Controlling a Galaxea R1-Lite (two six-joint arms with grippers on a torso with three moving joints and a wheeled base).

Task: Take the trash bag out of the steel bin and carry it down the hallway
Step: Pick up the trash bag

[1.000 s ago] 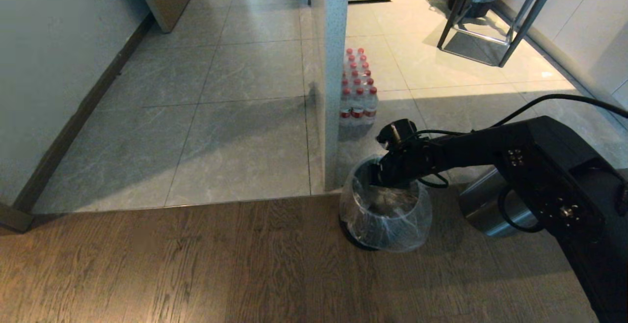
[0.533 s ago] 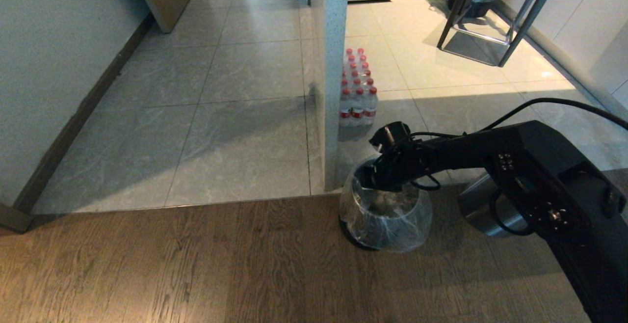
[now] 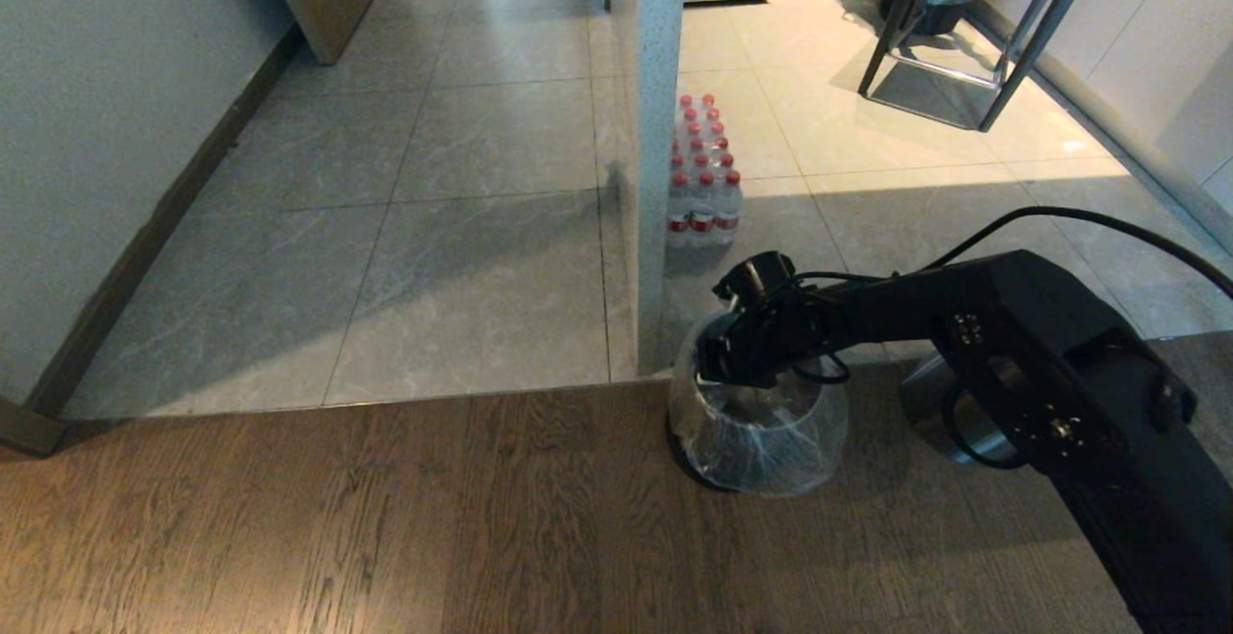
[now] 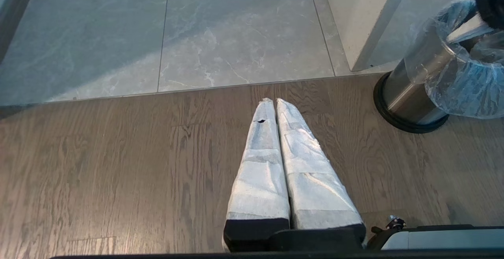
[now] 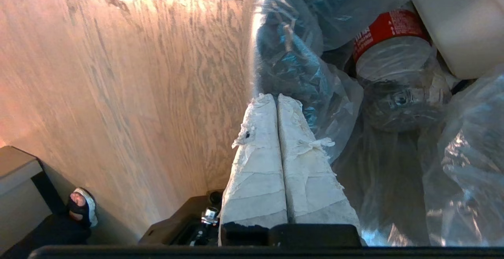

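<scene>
The steel bin (image 4: 413, 93) stands on the wood floor beside a pillar, lined with the clear trash bag (image 3: 761, 441), whose rim is folded over the outside. My right gripper (image 3: 708, 364) hangs over the bin's left rim, and its white-wrapped fingers are shut. In the right wrist view this gripper (image 5: 275, 97) has its tips against the bag's (image 5: 299, 66) rim fold, and no film shows between them. A crushed bottle (image 5: 393, 54) lies inside the bag. My left gripper (image 4: 274, 100) is shut and empty over the wood floor, left of the bin.
The hallway's grey tiles (image 3: 433, 229) begin just beyond the wood floor. A pillar (image 3: 650, 133) stands behind the bin, with a pack of red-capped bottles (image 3: 701, 186) behind it. A second steel cylinder (image 3: 939, 412) sits right of the bin. A metal stool frame (image 3: 963, 56) is far right.
My right arm has swung left and slightly down, carrying the shut gripper from the bin's middle to its left rim. The bin and bag have stayed put.
</scene>
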